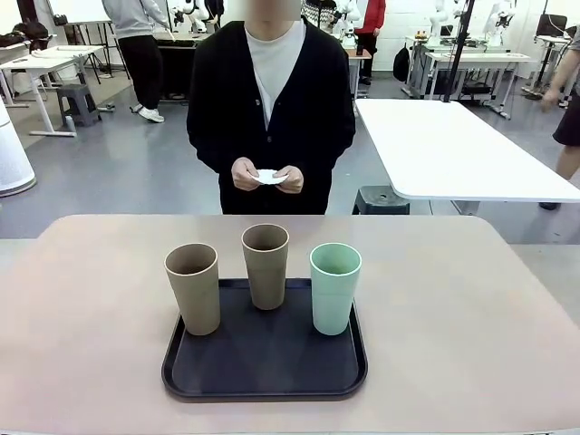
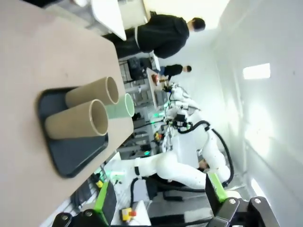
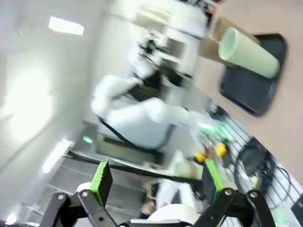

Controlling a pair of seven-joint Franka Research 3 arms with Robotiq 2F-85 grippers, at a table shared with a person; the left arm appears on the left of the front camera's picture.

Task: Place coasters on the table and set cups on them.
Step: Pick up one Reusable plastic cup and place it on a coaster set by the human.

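Three cups wait on the tray; no coaster is down yet.

The table (image 1: 82,299) carries a black tray (image 1: 263,385) with the cups upright on it: a tan cup (image 1: 193,288) at the tray's left, a second tan cup (image 1: 265,265) at its back, and a mint cup (image 1: 334,288) at its right. Beyond the tray, a person's hands (image 1: 245,174) hold the white coasters (image 1: 268,177). The left jaws and right jaws both stand wide, holding nothing. The coasters should probably go flat on bare table beside the tray, well apart, before any cup lifts. Each cup likely wants a grip around its middle, kept upright and centred on its disc.
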